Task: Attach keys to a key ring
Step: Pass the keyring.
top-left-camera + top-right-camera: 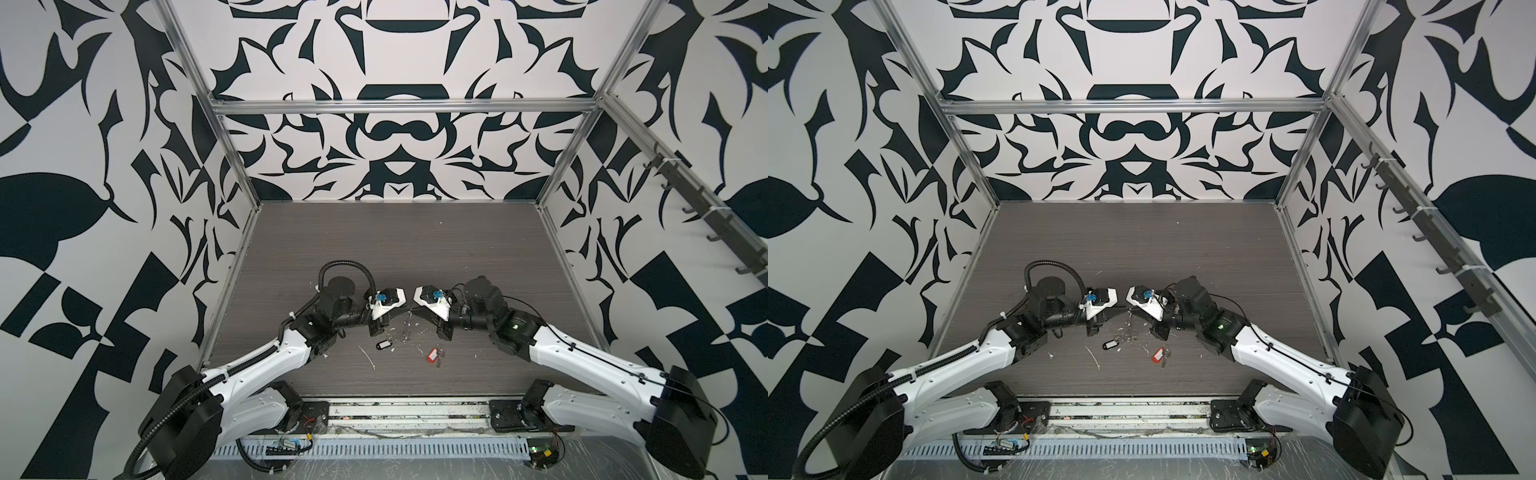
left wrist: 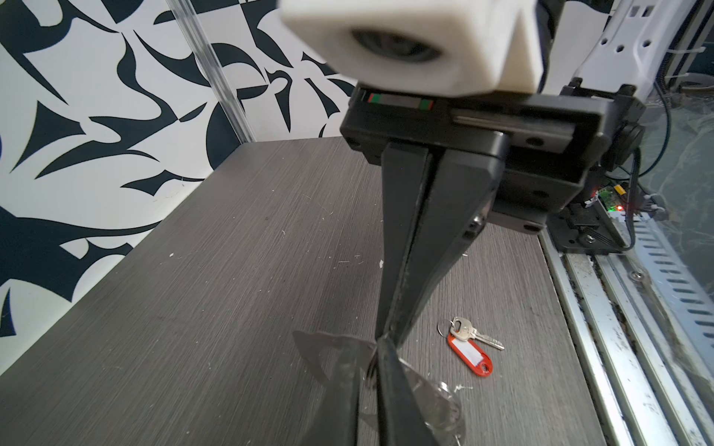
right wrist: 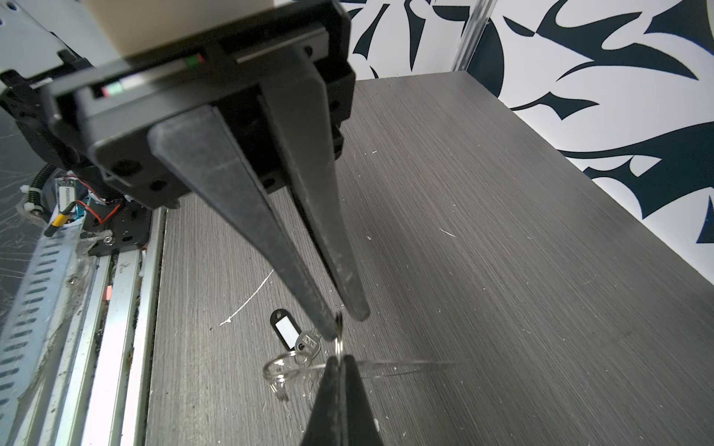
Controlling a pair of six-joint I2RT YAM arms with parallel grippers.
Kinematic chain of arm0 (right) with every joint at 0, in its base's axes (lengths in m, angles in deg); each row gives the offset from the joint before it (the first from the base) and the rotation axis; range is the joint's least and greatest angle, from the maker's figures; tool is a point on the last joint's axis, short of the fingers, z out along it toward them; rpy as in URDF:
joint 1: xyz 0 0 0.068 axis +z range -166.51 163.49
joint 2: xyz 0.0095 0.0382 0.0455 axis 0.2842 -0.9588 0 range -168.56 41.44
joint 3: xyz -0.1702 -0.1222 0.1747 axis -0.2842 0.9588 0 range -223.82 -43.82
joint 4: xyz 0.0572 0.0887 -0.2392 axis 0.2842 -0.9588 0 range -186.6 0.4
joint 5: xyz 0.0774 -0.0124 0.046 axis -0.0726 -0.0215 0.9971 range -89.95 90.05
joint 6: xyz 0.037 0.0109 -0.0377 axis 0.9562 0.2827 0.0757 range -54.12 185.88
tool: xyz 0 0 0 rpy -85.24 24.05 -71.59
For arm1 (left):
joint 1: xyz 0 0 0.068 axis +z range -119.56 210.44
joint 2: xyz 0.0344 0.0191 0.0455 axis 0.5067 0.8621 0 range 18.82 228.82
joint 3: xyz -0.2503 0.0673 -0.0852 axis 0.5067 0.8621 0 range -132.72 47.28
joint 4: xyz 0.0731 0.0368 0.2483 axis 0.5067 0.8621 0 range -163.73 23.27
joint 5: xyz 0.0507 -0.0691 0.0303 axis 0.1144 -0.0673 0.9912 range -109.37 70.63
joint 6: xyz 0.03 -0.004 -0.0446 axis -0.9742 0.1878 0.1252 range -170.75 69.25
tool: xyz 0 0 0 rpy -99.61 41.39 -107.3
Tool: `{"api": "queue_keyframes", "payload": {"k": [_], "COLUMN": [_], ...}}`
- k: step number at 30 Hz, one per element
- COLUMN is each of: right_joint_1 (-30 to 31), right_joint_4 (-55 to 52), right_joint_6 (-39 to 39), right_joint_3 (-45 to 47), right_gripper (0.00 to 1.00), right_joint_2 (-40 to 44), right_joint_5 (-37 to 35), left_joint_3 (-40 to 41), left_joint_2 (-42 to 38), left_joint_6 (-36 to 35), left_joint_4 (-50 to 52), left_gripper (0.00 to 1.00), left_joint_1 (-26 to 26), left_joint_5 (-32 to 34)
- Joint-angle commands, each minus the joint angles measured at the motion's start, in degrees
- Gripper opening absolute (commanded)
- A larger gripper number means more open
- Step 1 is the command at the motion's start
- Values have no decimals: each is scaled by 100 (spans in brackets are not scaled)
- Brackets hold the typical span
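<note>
Right gripper pinches the thin, see-through-looking key ring.

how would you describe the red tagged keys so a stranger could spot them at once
On the grey wood-grain table, find the right arm. Near its wrist, on the side towards the robot's base, lies a bunch of silver keys; its red-orange tag sets it apart from the black-tagged bunch nearby.

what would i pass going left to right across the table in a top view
left arm → black-tag keys → red-tag keys → right arm
</note>
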Motion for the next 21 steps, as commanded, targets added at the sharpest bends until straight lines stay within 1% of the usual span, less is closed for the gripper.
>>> {"api": "queue_keyframes", "payload": {"k": [1, 8, 14, 18, 21], "right_joint_1": [60, 60, 64, 66, 67], "right_joint_4": [239, 278, 299, 306, 324], "right_joint_6": [-45, -43, -37, -44, -45], "right_joint_3": [-76, -37, -5, -3, 18], "right_gripper": [0, 0, 0, 0, 0], "right_joint_2": [185, 239, 279, 301, 318], "right_joint_5": [97, 118, 140, 169, 185], "left_joint_3": [-165, -160, -208, -234, -241], "left_joint_2": [10, 47, 152, 196, 220], "left_joint_6": [-67, -96, -92, -92, -92], "left_joint_4": [144, 144, 157, 171, 171], "left_gripper": [13, 13, 18, 18, 16], "left_joint_1": [-3, -4, -3, -3, -4], "left_joint_5": [-59, -113, -164, -227, -264]}}
